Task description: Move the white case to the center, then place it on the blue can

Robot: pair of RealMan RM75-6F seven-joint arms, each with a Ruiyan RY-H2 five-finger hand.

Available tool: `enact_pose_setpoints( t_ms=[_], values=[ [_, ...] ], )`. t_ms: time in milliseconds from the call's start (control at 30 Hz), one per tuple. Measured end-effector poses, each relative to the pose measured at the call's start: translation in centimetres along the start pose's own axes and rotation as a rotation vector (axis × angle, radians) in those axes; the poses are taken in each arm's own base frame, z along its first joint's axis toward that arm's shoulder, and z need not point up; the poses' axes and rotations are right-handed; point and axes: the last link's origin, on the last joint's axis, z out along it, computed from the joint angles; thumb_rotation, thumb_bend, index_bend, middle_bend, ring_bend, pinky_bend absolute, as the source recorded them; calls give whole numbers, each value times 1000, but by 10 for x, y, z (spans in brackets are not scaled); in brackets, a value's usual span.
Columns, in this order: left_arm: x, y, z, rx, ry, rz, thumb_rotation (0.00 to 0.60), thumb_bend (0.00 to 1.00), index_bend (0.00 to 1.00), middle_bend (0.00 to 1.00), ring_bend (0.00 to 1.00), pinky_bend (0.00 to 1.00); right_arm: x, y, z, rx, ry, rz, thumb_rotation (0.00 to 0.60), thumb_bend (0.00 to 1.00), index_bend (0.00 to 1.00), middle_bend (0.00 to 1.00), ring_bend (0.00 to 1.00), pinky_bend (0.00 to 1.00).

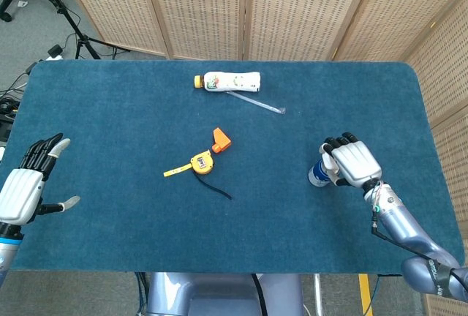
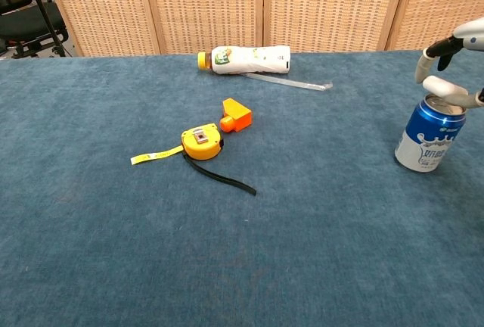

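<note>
The right hand's fingers (image 2: 432, 51) were curled over the top of the can (image 2: 428, 139), at the right side of the table (image 1: 110, 118). A white rounded piece (image 2: 446, 88) sat just above the can's rim. It could have been the case or part of the hand. I could not tell which, so I could not tell if the fingers held anything. No case showed anywhere else. The right hand (image 1: 351, 164) was likely there to set the case on the can. The can stood upright, which gave a flat top to rest it on.

The left hand (image 1: 25, 184) waited at the near left edge with its fingers spread, holding nothing. A tape measure (image 2: 201, 142) lay in the middle and a bottle (image 2: 246, 59) lay at the far side.
</note>
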Motion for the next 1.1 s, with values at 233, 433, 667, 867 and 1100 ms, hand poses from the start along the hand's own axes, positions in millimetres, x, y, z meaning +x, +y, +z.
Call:
enact_pose_setpoints(
  t_ms=[233,433,667,867,1100],
  values=[
    [0,0,0,-2,1,-1,600,0,0,0,0,0,-2,-2,-3,8,-4,-13,600,517,256,183,224,136],
    [1,0,0,-2,3,0,600,0,0,0,0,0,-3,-3,-4,11,7,-42,600,436,190,152,213,136],
    [1,0,0,-2,2,-1,600,0,0,0,0,0,-6,-5,-7,14,2,-50,600,363,184,151,211,135],
    [1,0,0,-3,2,-2,600,0,0,0,0,0,-6,-6,-8,14,11,-50,600,363,184,148,207,136],
    [2,-1,0,-1,5,-4,600,0,0,0,0,0,3,-8,-16,26,52,-35,600,363,175,144,203,136]
  ],
)
